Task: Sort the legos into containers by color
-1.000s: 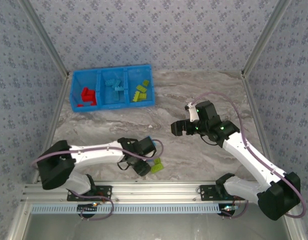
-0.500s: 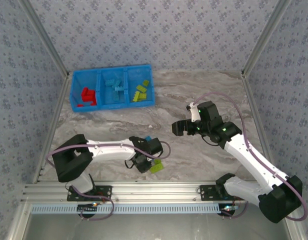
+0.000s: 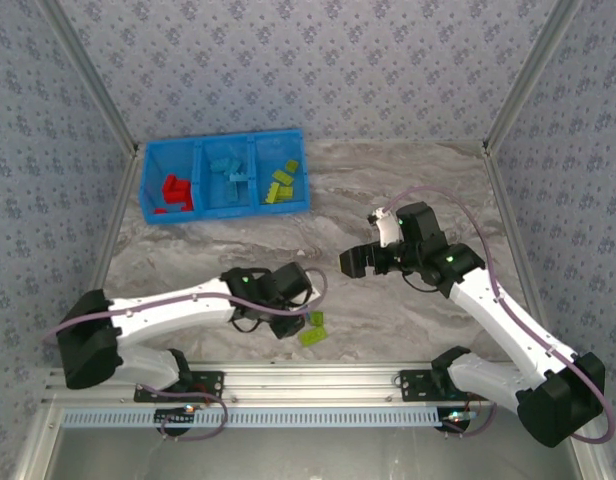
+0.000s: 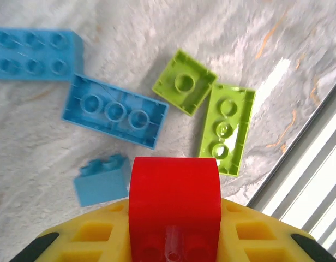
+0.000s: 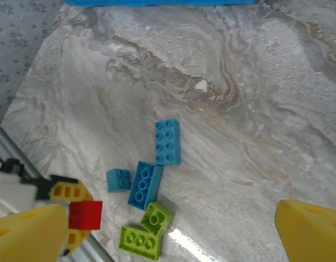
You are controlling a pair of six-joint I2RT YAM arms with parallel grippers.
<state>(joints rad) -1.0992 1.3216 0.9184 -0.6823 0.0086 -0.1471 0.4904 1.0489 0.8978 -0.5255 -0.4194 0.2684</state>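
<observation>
Red little plastic brick (image 4: 174,202) sits tight in my left pincer (image 3: 285,322), on the near side. It could slip and drop before reaching the far blue plastic bin (image 3: 228,213) if I swing fast.

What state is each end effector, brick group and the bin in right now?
Left end effector, shut on red brick.
Right end effector, open, empty.
Green bricks, two loose on table, undersides up.
Blue bricks, three loose on table.
Bin, red, blue and green bricks sorted in separate compartments.
</observation>
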